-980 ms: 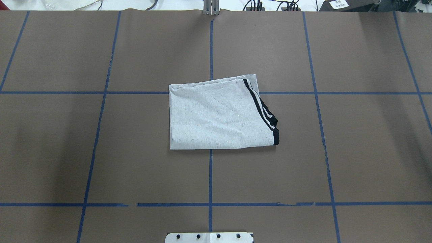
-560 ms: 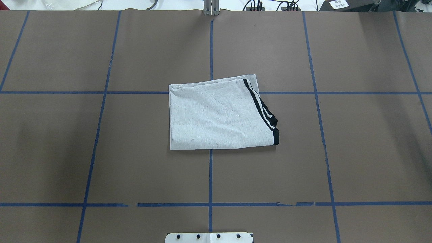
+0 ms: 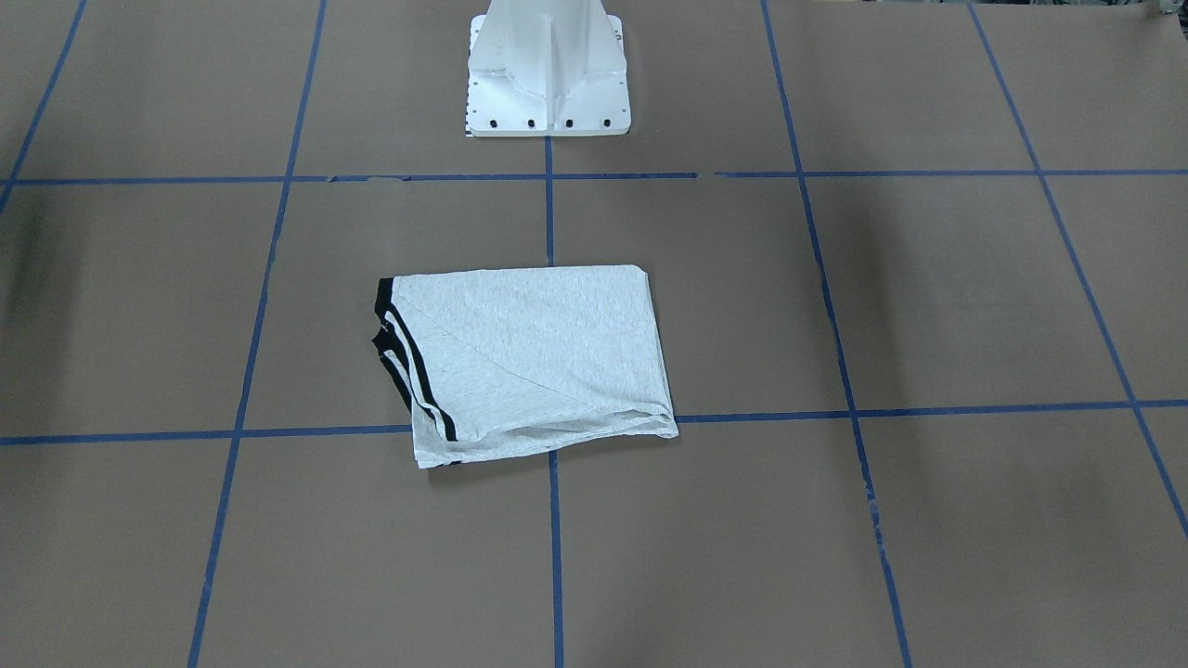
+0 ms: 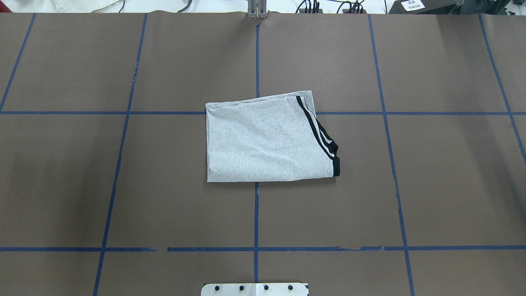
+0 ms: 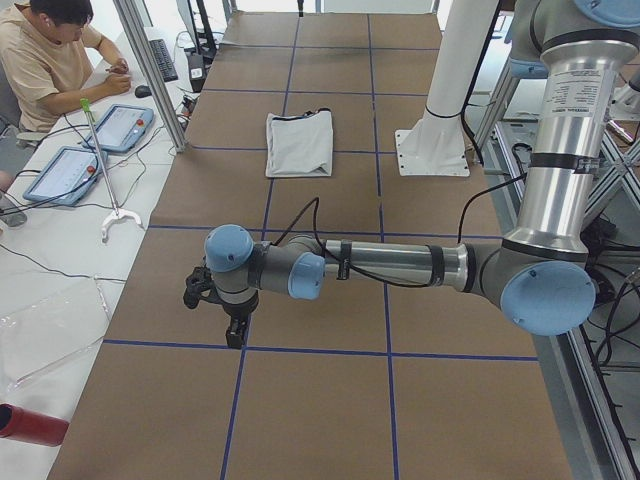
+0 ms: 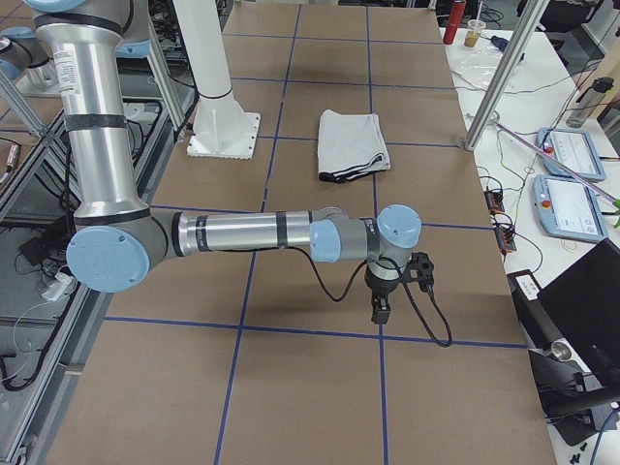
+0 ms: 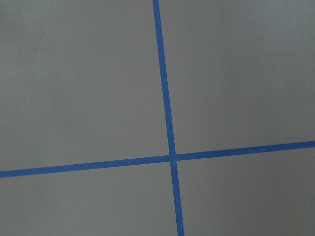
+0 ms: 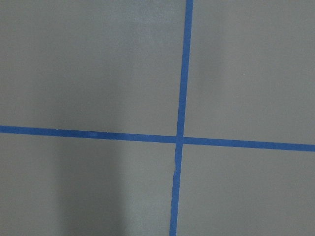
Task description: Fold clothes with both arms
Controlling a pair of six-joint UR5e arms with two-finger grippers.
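The light heather-grey T-shirt with black stripes (image 4: 267, 139) lies folded into a compact, slightly skewed rectangle in the middle of the brown paper-covered table with its blue tape grid (image 4: 164, 197), straight out from the white pedestal base (image 3: 548, 74). Its black-striped edge faces the robot's right, and the near edge is straight. The far-left corner looks a little bunched. The print is not showing.

My left arm's black gripper (image 5: 233, 338) hangs low over the table's left end, and my right arm's black gripper (image 6: 379, 312) hangs low over the right end, both well apart from the shirt. I only see them from the side cameras, so I cannot tell whether their fingers are spread or closed. Both wrist cameras show nothing but bare brown surface and a tape crossing, so neither seems to carry any cloth.

I judge the shirt to be light, soft and limp, several layers thick, with no stiffness to hold a shape when lifted. A shallow pinch would likely catch only the top layer and peel the stack open. If I want another fold, I would take the near and far corners of the striped right edge, one per gripper, biting through all layers, lift low and carry them across together to the left edge. Otherwise the folding looks close to done.
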